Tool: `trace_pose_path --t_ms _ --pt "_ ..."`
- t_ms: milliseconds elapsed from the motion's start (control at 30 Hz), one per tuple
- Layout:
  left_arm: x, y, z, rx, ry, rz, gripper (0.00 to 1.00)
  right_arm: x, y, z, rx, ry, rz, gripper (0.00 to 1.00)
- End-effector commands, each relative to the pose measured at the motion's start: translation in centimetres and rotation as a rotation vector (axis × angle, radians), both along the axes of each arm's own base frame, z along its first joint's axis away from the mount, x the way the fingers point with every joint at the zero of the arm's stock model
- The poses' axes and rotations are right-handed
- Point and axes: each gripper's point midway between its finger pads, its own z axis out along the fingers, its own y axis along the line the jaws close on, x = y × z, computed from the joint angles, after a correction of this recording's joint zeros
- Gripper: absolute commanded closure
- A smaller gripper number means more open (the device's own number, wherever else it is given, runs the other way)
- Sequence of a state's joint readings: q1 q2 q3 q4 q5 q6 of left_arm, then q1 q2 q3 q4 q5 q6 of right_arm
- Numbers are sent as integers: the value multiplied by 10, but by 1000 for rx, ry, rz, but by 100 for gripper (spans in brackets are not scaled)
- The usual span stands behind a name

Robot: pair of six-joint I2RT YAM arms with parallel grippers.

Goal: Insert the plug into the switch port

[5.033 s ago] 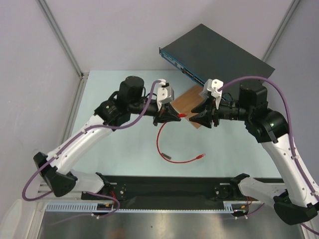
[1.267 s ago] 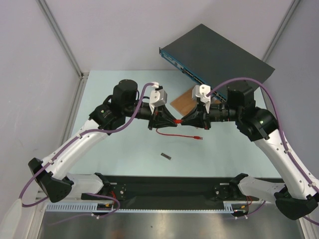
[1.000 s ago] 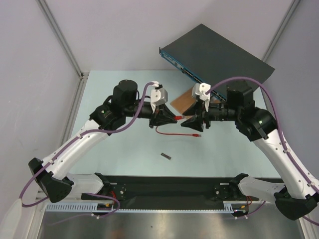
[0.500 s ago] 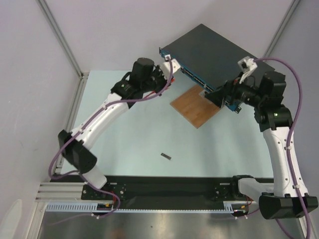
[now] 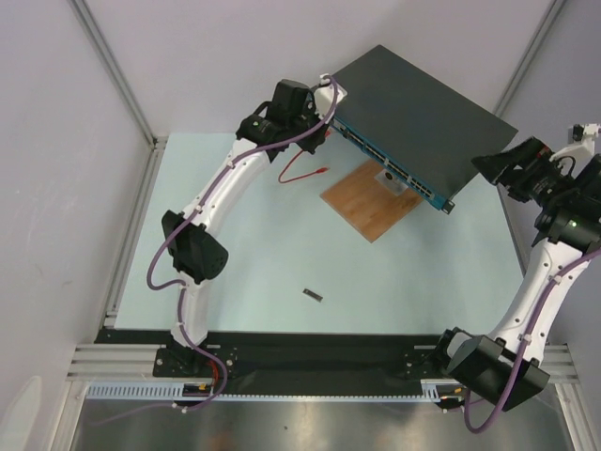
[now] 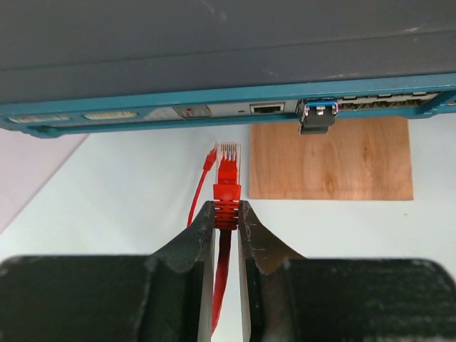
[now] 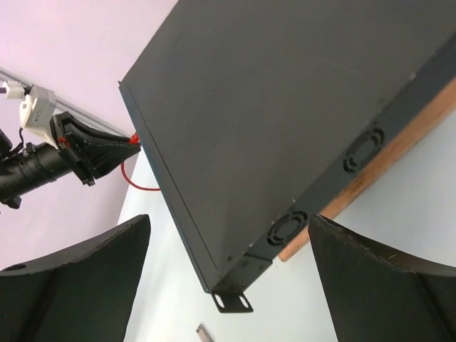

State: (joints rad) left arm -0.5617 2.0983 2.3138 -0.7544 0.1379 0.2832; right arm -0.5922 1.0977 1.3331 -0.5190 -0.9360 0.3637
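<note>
Left gripper (image 6: 226, 211) pinches the plug (image 6: 227, 169) just short of the switch (image 6: 214, 50) at the far edge; right gripper (image 5: 495, 167) is spread wide near the right edge.

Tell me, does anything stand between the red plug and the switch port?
Nothing visible does. The left gripper holds the red plug short of the switch, with open air up to the port. A blue-tabbed module protrudes farther right, off that line.
</note>
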Motion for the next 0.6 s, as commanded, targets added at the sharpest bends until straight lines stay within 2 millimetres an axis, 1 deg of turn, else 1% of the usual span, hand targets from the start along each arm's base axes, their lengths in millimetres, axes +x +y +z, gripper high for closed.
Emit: trace_pose_path --t_ms 0,100,167,200,233,267,333,400,567 --pt "-6 -2 24 -86 11 1 99 -7 1 -11 79 51 22 0" --pt "-10 -6 26 -110 26 -13 100 -3 -1 -23 127 75 9 1" --pt "-11 -7 27 -122 32 -9 100 0 -2 -26 162 78 1 0" --pt "-11 -8 27 -127 35 -8 100 2 -3 -35 190 96 -5 0" --pt "-11 -8 26 -128 40 -5 100 4 -3 -35 219 92 -9 0" --pt "-11 -9 27 -129 36 -1 100 5 -3 -43 239 108 -11 0" --pt "-9 -10 26 -131 37 2 100 8 -1 -46 258 110 -8 0" --pt "-9 -11 28 -138 32 2 100 10 3 -52 263 118 2 0" --pt "-8 -15 33 -152 18 -5 100 17 17 -61 257 139 36 0"
